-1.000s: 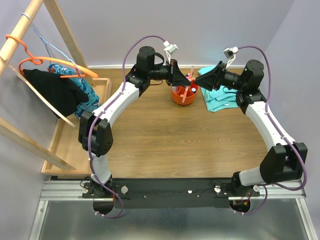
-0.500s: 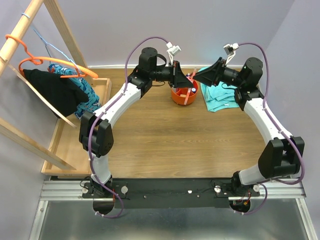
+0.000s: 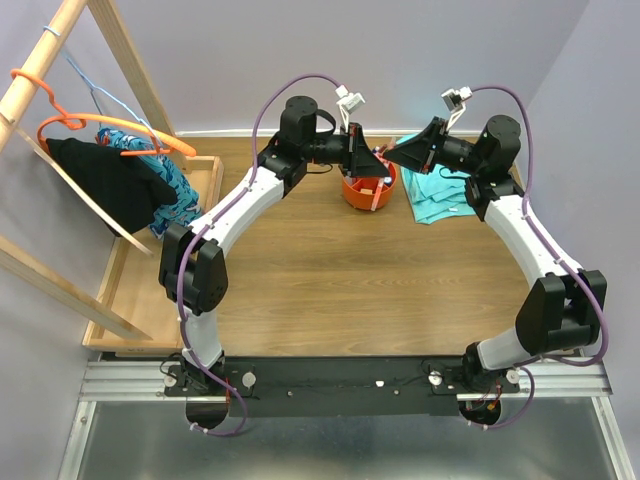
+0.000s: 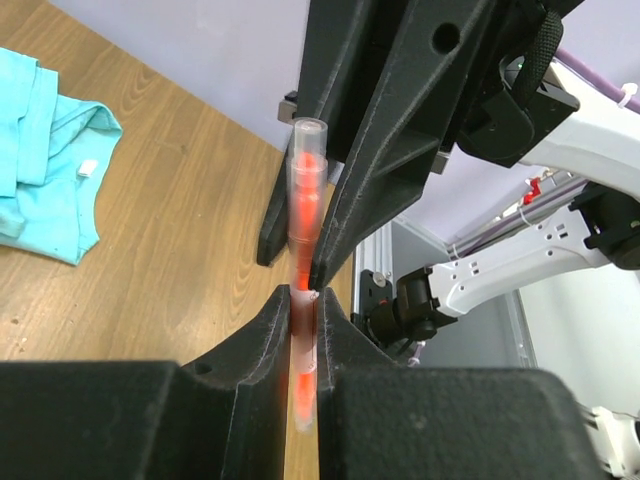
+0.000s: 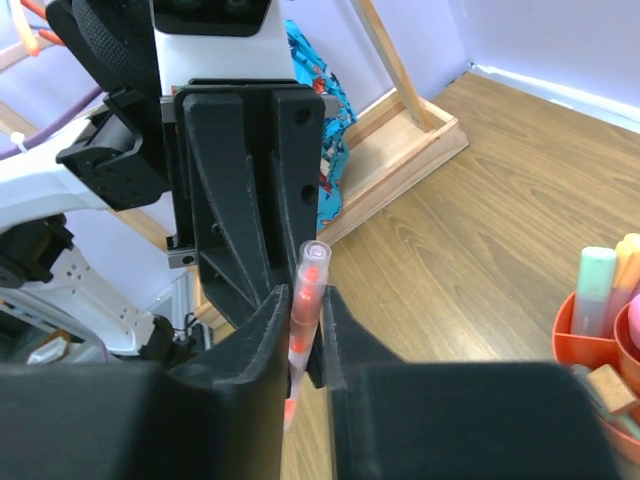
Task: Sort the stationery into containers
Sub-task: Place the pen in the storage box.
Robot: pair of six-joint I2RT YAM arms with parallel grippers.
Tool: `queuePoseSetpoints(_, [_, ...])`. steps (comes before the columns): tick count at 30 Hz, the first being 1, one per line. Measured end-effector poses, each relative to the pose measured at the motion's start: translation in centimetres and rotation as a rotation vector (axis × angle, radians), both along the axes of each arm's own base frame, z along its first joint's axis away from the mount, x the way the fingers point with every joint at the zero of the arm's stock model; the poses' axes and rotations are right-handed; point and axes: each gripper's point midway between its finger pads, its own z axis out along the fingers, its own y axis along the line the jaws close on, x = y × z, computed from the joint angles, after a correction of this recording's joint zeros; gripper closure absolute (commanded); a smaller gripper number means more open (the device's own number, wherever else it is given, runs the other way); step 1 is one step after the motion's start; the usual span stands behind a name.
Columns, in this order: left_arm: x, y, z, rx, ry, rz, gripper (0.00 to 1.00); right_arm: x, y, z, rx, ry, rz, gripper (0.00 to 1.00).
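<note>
A clear pen with a red-orange core [image 4: 305,180] stands upright between both grippers, above the round orange tub [image 3: 368,190]. My left gripper [image 4: 303,300] is shut on the pen's lower part. My right gripper [image 5: 303,300] faces it, and its jaws are closing in on both sides of the pen [image 5: 308,275] just below the cap. In the top view the two grippers meet tip to tip: left gripper [image 3: 374,158], right gripper [image 3: 392,155]. The tub [image 5: 580,340] holds a pale green highlighter [image 5: 594,275] and a tan eraser [image 5: 610,385].
A teal cloth [image 3: 440,195] lies to the right of the tub on the wooden table. A wooden tray [image 3: 130,300] sits along the left edge, under a leaning wooden rack with an orange hanger and clothes [image 3: 110,170].
The right gripper has brought its jaws in around the pen. The left gripper has kept its hold.
</note>
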Motion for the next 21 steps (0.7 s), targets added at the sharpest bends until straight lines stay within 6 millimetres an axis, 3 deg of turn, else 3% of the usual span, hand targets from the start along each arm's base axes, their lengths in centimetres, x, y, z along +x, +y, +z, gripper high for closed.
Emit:
queuePoseSetpoints(4, [0.1,0.0,-0.2,0.000,-0.009,-0.001,0.92,-0.2,0.1,0.0,0.004,0.013,0.008,0.94])
queuePoseSetpoints(5, [0.1,0.0,-0.2,0.001,-0.012,-0.001,0.87,-0.2,0.1,-0.1,0.003,0.016,0.010,0.96])
queuePoseSetpoints(6, [0.1,0.0,-0.3,0.003,-0.016,0.002,0.73,-0.3,0.2,-0.1,0.000,0.016,0.013,0.97])
queuePoseSetpoints(12, [1.2,0.2,-1.8,0.067,-0.027,0.059,0.49,-0.1,0.0,-1.1,-0.053,-0.009,0.010,0.99])
queuePoseSetpoints(14, [1.8,0.4,-2.4,0.098,-0.036,0.082,0.32,0.1,0.0,-1.0,-0.077,-0.037,0.008,0.99])
queuePoseSetpoints(15, [2.0,0.6,-2.5,0.114,-0.044,0.095,0.02,0.2,-0.1,-0.9,-0.090,-0.057,0.007,0.99])
queuePoseSetpoints(21, [4.0,2.5,-4.1,0.202,-0.099,0.170,0.01,2.7,-0.3,0.2,-0.157,-0.186,-0.027,0.99])
